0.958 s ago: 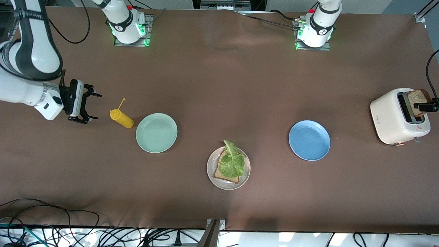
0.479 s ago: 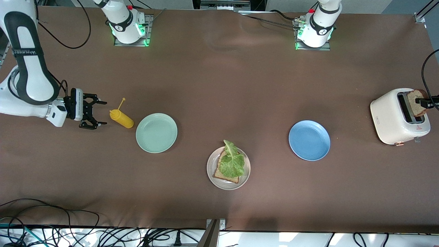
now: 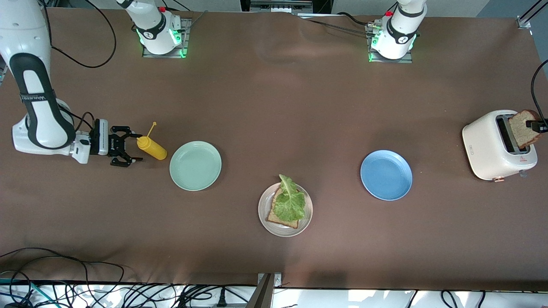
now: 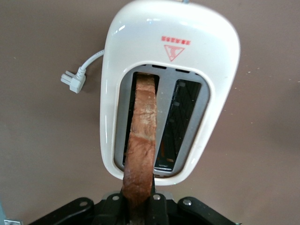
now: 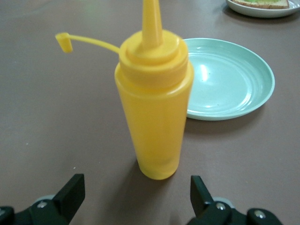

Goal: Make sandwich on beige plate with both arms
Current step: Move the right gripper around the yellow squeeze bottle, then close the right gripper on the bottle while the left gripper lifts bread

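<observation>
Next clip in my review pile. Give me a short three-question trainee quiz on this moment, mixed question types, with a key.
1. True or false: the left gripper is shut on the bread slice standing in the toaster.
2. Which plate carries the bread with the lettuce leaf? A) the green plate B) the blue plate C) the beige plate
3. Fill in: the right gripper is open, its fingers still short of the yellow ______.

Key: 1 true; 2 C; 3 bottle.
</observation>
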